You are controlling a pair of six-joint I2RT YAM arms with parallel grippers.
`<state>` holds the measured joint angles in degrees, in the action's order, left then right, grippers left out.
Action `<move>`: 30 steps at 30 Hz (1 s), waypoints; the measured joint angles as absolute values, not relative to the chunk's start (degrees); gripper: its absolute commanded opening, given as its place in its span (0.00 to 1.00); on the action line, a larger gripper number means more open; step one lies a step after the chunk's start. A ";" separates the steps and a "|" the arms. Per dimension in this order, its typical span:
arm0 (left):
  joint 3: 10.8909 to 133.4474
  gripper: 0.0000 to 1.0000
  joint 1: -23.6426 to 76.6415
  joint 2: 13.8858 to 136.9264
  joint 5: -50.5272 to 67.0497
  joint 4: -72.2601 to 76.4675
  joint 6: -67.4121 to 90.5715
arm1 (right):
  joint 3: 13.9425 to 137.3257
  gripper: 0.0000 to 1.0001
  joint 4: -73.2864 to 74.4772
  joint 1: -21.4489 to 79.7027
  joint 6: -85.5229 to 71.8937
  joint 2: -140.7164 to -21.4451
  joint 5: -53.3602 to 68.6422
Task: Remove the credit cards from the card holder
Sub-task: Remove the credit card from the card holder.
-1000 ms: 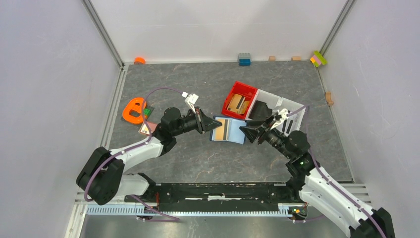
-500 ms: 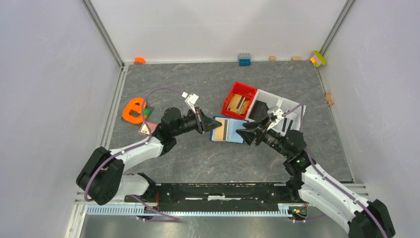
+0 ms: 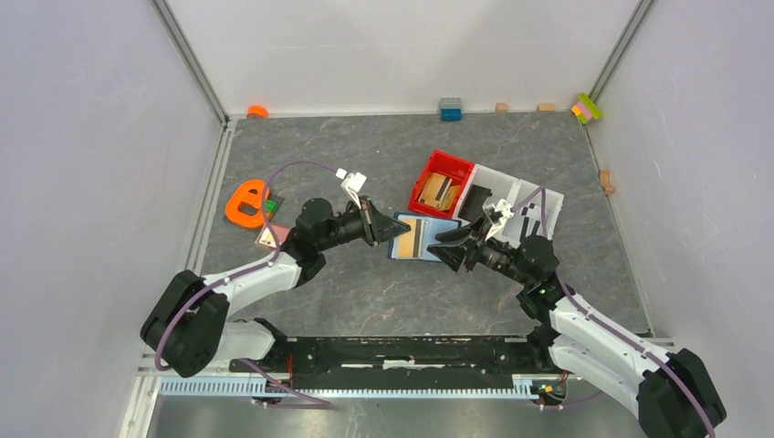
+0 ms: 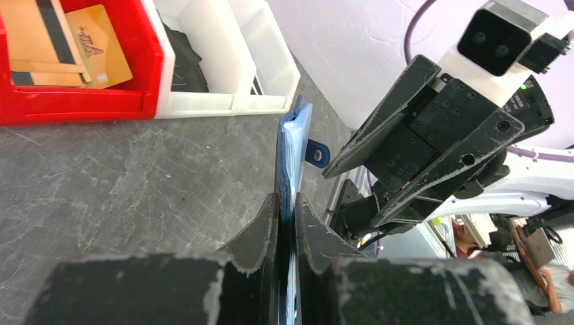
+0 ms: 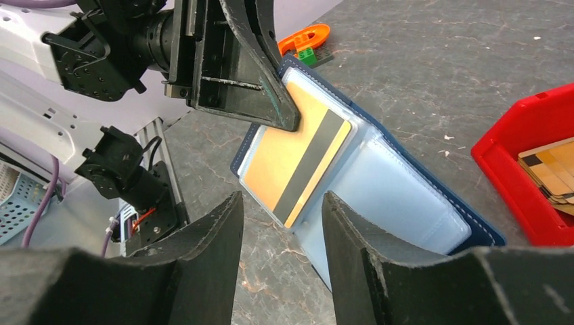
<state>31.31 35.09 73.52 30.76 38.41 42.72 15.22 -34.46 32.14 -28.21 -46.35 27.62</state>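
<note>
Left gripper (image 4: pixel 285 208) is clamped on the card holder (image 5: pixel 413 203), one finger overlapping a credit card (image 5: pixel 298 156) corner. Right gripper (image 5: pixel 283 200) has its jaws apart, with the card just ahead of them. We should pinch only the card's free end, not the clear pocket, and draw straight back. The red tray (image 5: pixel 521 145) sits to its right, and we judge there is room behind it.

Card holder (image 3: pixel 438 247): dark navy, held open in the air mid-scene, light blue clear pockets facing up. Left edge pinched tight in left pincer (image 3: pixel 393 228). One credit card (image 3: pixel 411 239) in left pocket: gold-tan, dark stripe across. Other credit cards (image 3: pixel 438 190), tan, stacked in red tray (image 3: pixel 454 161) just beyond holder.
</note>
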 measured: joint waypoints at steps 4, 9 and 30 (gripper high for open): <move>31.31 0.02 35.94 73.56 31.66 39.55 43.03 | 15.22 0.45 -36.01 32.14 -28.93 -47.29 28.75; 31.33 0.02 37.19 74.70 32.49 41.06 43.11 | 15.20 0.44 -36.95 32.16 -29.78 -47.81 29.12; 29.65 0.02 36.40 76.14 34.20 47.48 47.62 | 15.18 0.25 -43.48 31.81 -35.77 -56.45 33.43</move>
